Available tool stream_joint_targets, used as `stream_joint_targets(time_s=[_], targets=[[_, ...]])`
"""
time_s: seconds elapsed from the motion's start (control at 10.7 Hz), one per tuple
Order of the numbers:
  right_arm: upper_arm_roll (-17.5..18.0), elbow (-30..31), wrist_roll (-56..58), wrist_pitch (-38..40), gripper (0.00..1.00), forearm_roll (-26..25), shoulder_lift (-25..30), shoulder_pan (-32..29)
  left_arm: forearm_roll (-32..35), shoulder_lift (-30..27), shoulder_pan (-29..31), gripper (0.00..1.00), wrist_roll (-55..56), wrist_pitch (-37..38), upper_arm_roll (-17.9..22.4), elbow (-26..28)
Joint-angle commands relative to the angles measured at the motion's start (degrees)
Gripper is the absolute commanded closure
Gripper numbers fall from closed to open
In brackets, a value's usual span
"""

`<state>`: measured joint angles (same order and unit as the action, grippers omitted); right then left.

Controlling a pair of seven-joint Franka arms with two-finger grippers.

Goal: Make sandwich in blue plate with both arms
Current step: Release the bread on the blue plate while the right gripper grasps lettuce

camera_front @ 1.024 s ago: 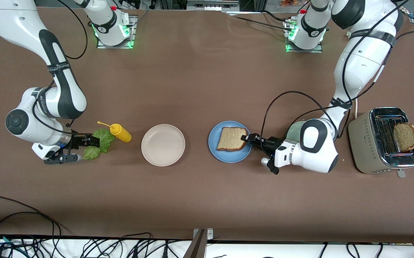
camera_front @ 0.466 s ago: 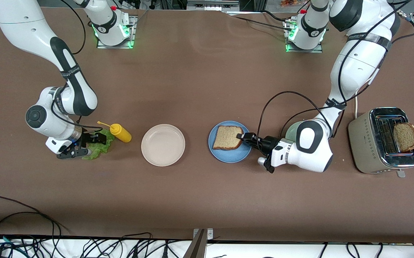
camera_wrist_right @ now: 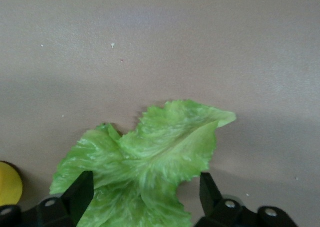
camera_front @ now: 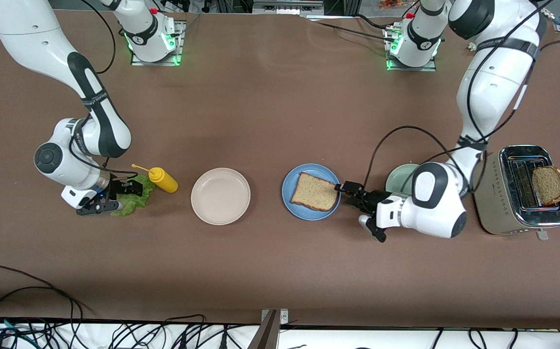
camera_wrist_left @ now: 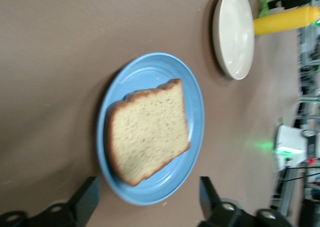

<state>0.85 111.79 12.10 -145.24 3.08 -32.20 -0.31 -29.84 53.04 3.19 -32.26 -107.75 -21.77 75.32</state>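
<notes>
Spanning the whole scene, the brown table (camera_front: pixel 270 116) carries every item, and the toaster (camera_front: pixel 520 191) is positioned at the left arm's end with a bread slice (camera_front: pixel 549 185) standing in its slot. The cream-white plate (camera_front: pixel 220 196) is located near the middle of the table, and the blue plate (camera_front: pixel 311 191) is set beside it, toward the left arm's end. One brown bread slice (camera_front: pixel 315 192) is laid flat on the blue plate; no lettuce is placed on it. A pale mint-green plate (camera_front: pixel 400 178) is partly covered by the left arm. The left gripper (camera_front: pixel 350 190) is held just beside the rim of the blue plate, with its fingers (camera_wrist_left: pixel 87 203) spread apart and nothing gripped between them. The lettuce leaf (camera_front: pixel 132 198) is found on the table at the right arm's end, touching the yellow squeeze bottle (camera_front: pixel 163 179). The right gripper (camera_front: pixel 108 196) is lowered at the leaf, with its fingers (camera_wrist_right: pixel 80 191) parted on either side of the leaf and not closed on it.
</notes>
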Motion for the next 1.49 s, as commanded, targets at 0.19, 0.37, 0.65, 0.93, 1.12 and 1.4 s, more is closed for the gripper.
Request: stream_joint_targets(time_s=[0.19, 0.37, 0.65, 0.93, 1.12, 1.4], targets=[[0.82, 0.71, 7.50, -1.63, 1.00, 0.79, -0.59, -1.01, 24.26, -10.83, 0.15, 0.00, 5.17, 1.83, 1.55, 0.71], [0.82, 0.44, 7.41, 0.82, 1.00, 0.79, 1.86, -1.10, 31.83, -15.40, 0.24, 0.00, 12.80, 5.87, 1.64, 0.79], [2.40, -2.63, 7.59, 13.28, 1.00, 0.88, 8.01, -2.68, 36.34, -22.69, 0.85, 0.00, 18.98, 12.81, 3.83, 0.80], [3.01, -4.47, 7.76, 21.37, 1.00, 0.96, 13.81, -2.95, 36.35, -33.40, 1.65, 0.00, 24.23, 22.64, 4.45, 1.06], [3.28, -6.58, 7.76, 28.48, 1.00, 5.06, 17.07, -2.95, 36.35, -39.65, 1.56, 0.00, 30.83, 27.57, 3.67, 1.23], [3.37, -12.29, 5.67, 38.96, 1.00, 9.84, 18.40, -2.86, 35.73, -43.37, 1.30, 0.00, 31.21, 29.88, 3.31, 1.06]])
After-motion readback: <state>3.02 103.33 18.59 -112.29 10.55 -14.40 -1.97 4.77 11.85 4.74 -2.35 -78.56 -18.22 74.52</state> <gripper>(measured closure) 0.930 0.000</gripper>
